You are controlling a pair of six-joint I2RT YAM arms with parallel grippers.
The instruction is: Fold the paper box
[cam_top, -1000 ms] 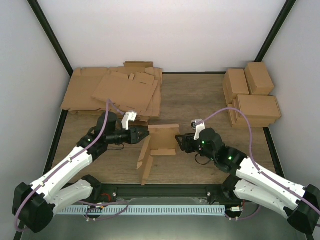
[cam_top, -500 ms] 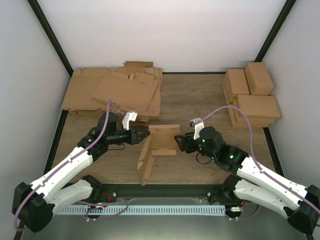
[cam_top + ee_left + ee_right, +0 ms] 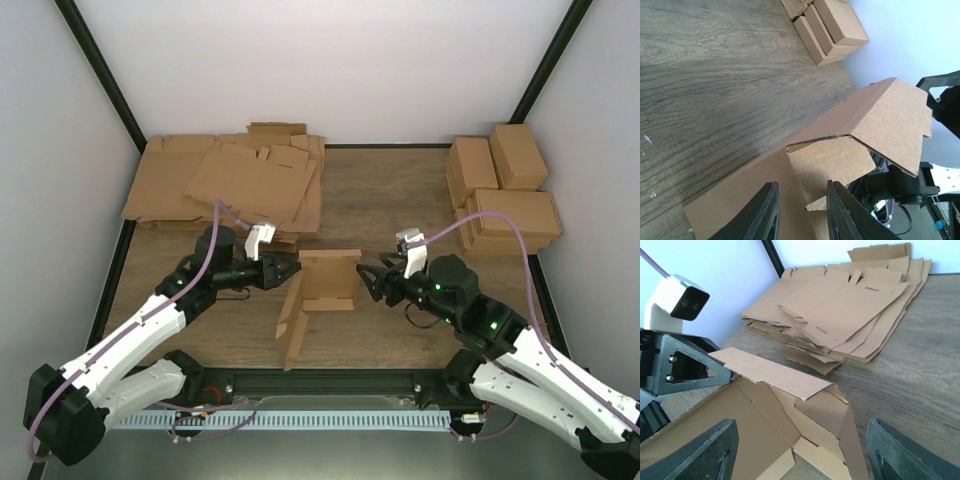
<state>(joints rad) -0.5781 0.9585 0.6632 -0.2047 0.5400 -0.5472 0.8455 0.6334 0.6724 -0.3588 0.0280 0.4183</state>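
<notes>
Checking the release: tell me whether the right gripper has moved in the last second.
Yes. The right gripper has moved mainly upward, with only a slight shift sideways.

- The top external camera is looking down from above and behind the arm bases, standing well back and taking in the whole tabletop [image 3: 400, 200].
- The left wrist camera is sitting close, looking past the left claw [image 3: 801, 187] across the paper box [image 3: 840, 160] toward the folded boxes [image 3: 832, 25].
- The right wrist camera is facing the opposite way, equally close, toward the flat sheets [image 3: 850, 300].
- All three views are sharing the box.
</notes>
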